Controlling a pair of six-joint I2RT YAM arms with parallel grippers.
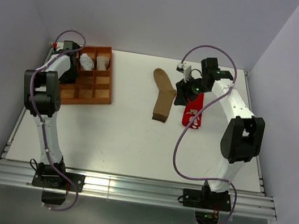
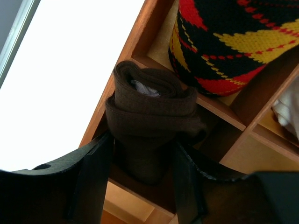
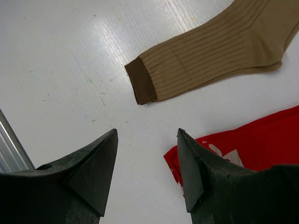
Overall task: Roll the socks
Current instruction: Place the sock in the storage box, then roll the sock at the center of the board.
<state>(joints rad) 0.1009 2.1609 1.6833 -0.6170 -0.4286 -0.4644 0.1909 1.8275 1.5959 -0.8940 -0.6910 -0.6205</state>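
The brown sock roll (image 2: 149,107) could stick to the left gripper (image 2: 145,140), whose squeeze I cannot tell, and pop out of the wooden tray (image 2: 140,32); the right gripper (image 3: 147,135) is open.

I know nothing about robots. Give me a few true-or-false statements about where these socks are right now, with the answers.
1. The tan ribbed sock lies flat and unrolled on the white table. True.
2. The right gripper is clamped on the red sock with white figures. False: its jaws stand open, nothing between them.
3. The rolled dark brown sock sits in a compartment of the wooden divided tray. True.
4. The tan sock lies on top of the red sock. False: they lie side by side, apart.
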